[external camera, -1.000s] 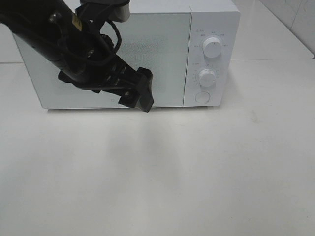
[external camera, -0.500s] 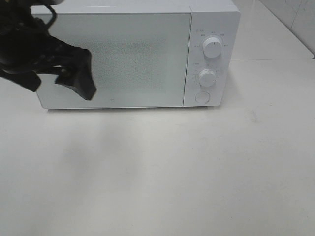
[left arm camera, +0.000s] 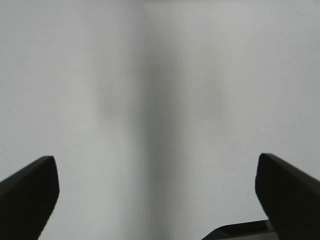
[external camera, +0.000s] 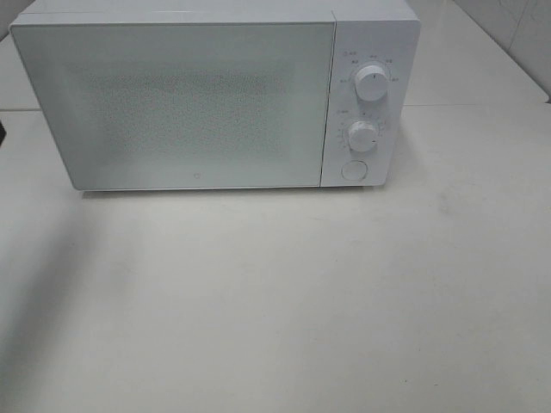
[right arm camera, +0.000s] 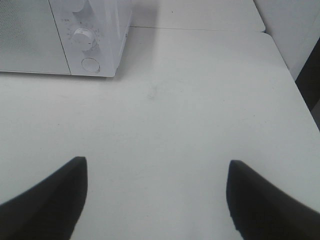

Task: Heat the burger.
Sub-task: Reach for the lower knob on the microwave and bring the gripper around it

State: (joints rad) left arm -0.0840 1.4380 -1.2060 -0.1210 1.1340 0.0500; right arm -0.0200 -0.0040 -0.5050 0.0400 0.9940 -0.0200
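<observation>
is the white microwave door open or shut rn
Shut. The speckled front door of the boxy white microwave lies flush with the dial panel, with no gap at any edge in the high view.

The microwave (external camera: 379,30) stands at the back of the table (external camera: 275,301), its door (external camera: 172,103) on the left. Right of the door sit the upper dial (external camera: 372,82), the lower dial (external camera: 362,136) beneath it, and the button (external camera: 353,170) lowest. My right pincer (right arm camera: 156,161) hangs over the table, in front of that dial side.
</observation>
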